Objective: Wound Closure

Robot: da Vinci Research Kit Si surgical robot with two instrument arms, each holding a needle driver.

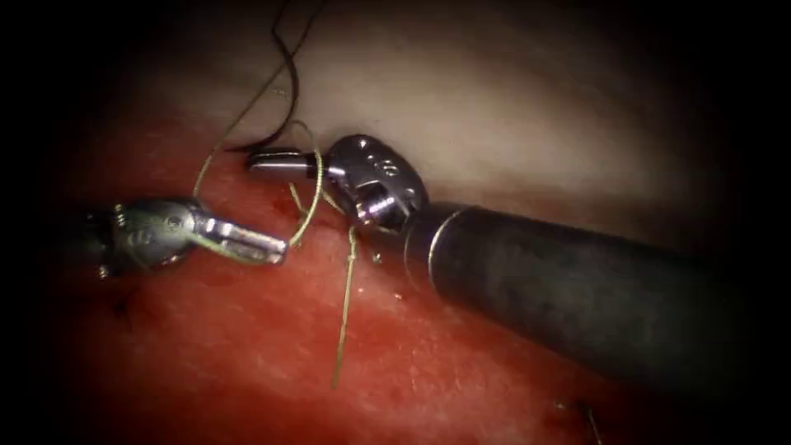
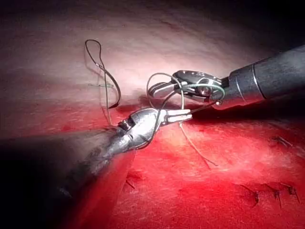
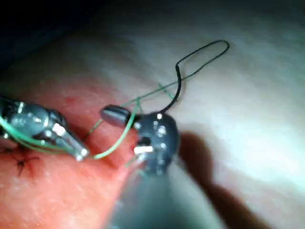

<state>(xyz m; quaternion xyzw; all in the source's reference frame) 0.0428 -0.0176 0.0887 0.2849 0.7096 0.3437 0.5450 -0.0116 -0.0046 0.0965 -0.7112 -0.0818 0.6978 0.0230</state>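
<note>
Greenish thread (image 1: 316, 185) loops around the right tool (image 1: 272, 161), its jaws closed, seemingly empty; the left tool (image 1: 255, 245) grips thread over red tissue (image 1: 247, 354). Needle location unclear. Slack could slip off, undoing the loop.

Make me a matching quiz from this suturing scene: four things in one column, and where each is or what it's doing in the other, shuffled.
Things:
1. left gripper
2. right gripper
3. loose thread end
4. dark stitches

States:
A. thread looped around its shut jaws
B. lying on red tissue below the right gripper
C. shut on thread
D. in a row in the tissue

Pairs: 1-C, 2-A, 3-B, 4-D
</note>
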